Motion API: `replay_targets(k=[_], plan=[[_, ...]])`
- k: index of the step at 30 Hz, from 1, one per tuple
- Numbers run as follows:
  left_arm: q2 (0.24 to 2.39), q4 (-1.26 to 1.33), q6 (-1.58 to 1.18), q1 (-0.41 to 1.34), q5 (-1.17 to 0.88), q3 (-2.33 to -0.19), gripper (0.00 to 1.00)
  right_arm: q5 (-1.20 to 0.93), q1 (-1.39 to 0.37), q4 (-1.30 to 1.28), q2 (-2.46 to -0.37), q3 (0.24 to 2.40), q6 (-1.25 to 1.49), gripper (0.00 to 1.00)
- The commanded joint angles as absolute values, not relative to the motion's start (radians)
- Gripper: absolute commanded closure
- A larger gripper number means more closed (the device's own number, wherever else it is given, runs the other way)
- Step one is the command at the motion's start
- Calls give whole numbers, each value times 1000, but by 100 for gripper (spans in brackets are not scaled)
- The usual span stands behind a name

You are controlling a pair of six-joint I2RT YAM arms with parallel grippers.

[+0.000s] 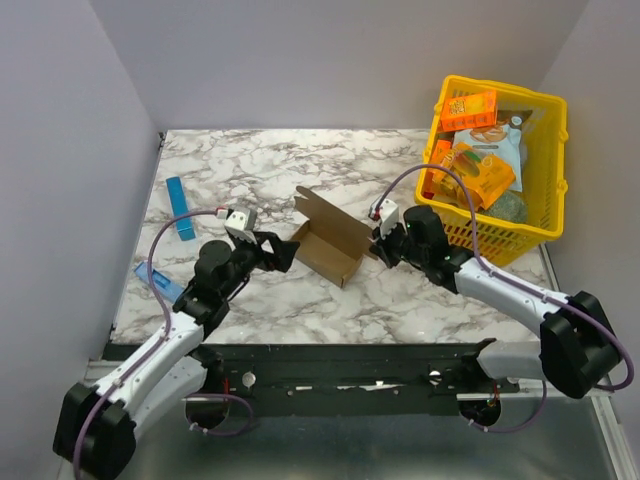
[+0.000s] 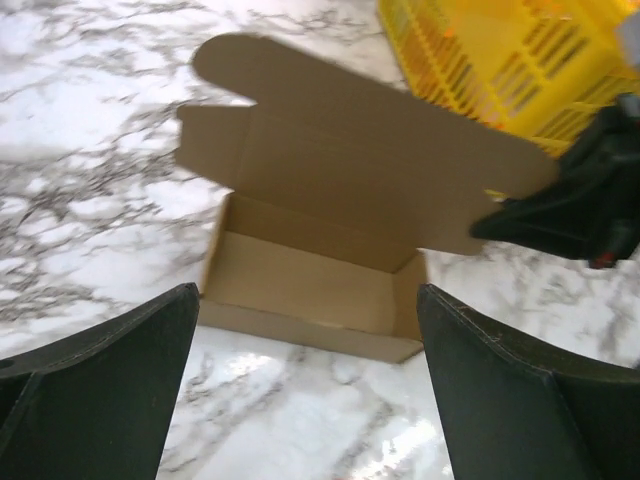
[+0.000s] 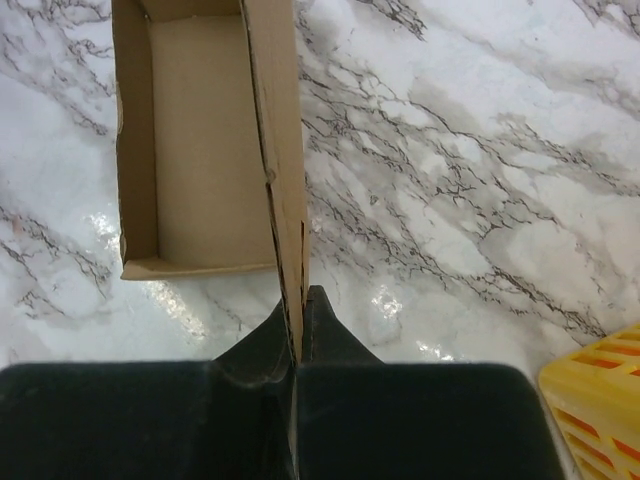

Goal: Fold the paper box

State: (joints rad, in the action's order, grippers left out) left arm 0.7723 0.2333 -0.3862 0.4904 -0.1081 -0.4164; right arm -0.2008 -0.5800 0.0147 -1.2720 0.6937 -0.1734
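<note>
**Operator:** Where is the paper box (image 1: 330,243), and what holds it?

**Technician:** It rests on the marble table (image 1: 250,180) between the two arms, with the tray open and the lid panel raised. The right gripper (image 3: 300,305) is clamped on the right edge of that raised panel. The left gripper (image 2: 307,295) hovers just to the left of the box, fingers spread wide, touching nothing.

**Operator:** Handling characteristics?

**Technician:** Judged to be light, thin cardboard: stiff across panels, compliant along creases, easily crushed, and liable to slide on the smooth top. Grip panel edges near a crease and brace the tray with the other arm.

**Operator:** View limitations?

**Technician:** The left wrist view is blurred, so tabs and slots are indistinct. How much of the panel sits inside the closed jaws is hidden.
</note>
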Motion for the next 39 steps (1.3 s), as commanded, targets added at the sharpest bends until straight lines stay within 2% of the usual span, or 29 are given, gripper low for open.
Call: replay_targets(k=[1, 6, 12, 17, 22, 26, 36, 39], plan=[[926, 667, -361, 367, -247, -339, 1, -265, -554, -95, -1312, 752, -253, 95], [1153, 848, -316, 226, -464, -390, 1, -373, -497, -155, -1328, 779, -301, 91], [1343, 885, -285, 180, -603, -472, 2, -440, -472, -164, -1322, 772, -348, 94], [1486, 818, -238, 179, -738, -598, 6, -436, -471, -179, -1328, 779, -354, 95], [1526, 772, -181, 179, -726, -635, 6, -431, -469, -187, -1322, 782, -351, 95], [1587, 790, -189, 176, -729, -658, 1, -436, -468, -195, -1325, 787, -351, 96], [1686, 830, -222, 178, -761, -729, 1, -436, -468, -207, -1342, 798, -351, 96], [1723, 805, -224, 178, -784, -758, 5, -433, -468, -209, -1347, 801, -351, 97]])
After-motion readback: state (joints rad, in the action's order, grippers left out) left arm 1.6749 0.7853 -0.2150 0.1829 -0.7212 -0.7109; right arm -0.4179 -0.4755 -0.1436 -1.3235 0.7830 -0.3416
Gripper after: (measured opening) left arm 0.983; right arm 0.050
